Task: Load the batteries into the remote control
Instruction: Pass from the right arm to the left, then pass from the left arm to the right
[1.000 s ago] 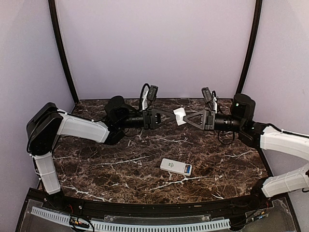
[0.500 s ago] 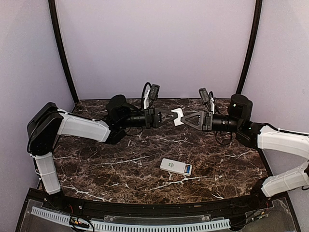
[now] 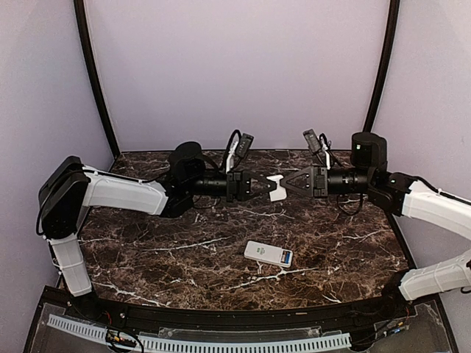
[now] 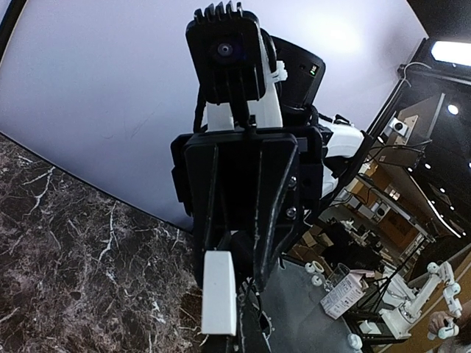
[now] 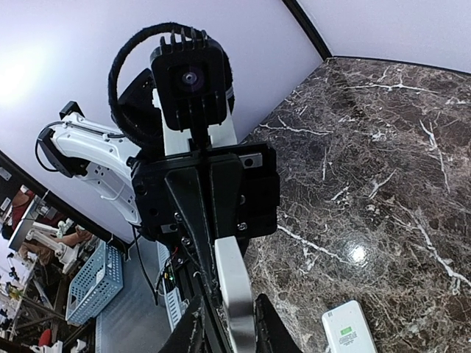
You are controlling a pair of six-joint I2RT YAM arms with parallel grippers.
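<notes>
The white remote control [image 3: 268, 254] lies flat on the marble table, near the front and middle. Blue at its right end looks like the batteries [image 3: 285, 257] lying in it. Both arms meet in mid-air above the back of the table. My left gripper [image 3: 265, 184] is shut on a small white cover piece [image 3: 276, 187], seen edge-on in the left wrist view [image 4: 219, 294]. My right gripper [image 3: 288, 184] faces it. Its jaws stand slightly apart round the other end of the cover [image 5: 234, 287]. The remote's corner [image 5: 346, 331] shows low in the right wrist view.
The dark marble table [image 3: 184, 243] ends at a lilac back wall and side curtains with black poles. A black rail and a white slotted strip [image 3: 199, 342] run along the near edge. The two grippers nearly touch over the back middle.
My left gripper has closed on the white cover piece that the right gripper was holding. The right jaws have parted a little. My left gripper has shifted slightly rightward.
</notes>
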